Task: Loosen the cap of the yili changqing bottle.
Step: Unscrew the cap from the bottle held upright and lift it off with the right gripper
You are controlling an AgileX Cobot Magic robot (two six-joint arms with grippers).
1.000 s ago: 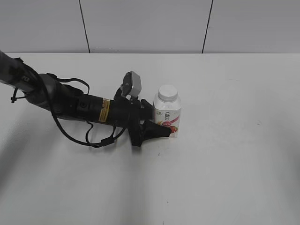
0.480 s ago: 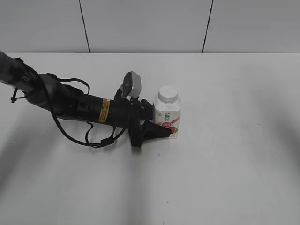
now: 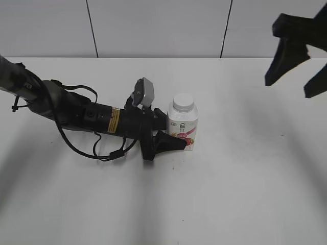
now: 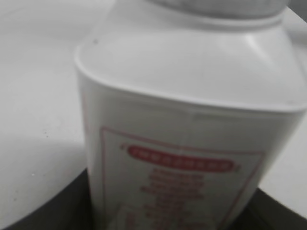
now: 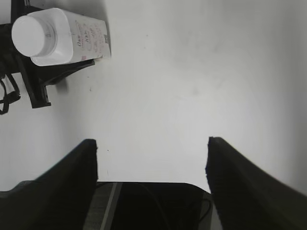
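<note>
The yili changqing bottle stands upright on the white table, white with a pink-red label, and its white cap is on. My left gripper lies low on the table and is shut on the bottle's lower body, with one black finger in front of it. In the left wrist view the bottle fills the frame, and the cap is at the top edge. My right gripper is open and empty, high at the upper right. The right wrist view shows the bottle and cap far from that gripper.
The left arm with its cables stretches across the table's left half. A grey panelled wall stands behind the table. Bare white tabletop lies to the right of and in front of the bottle.
My right gripper has come into the exterior view at the upper right; it was out of view before. The left gripper and the bottle have not moved.
</note>
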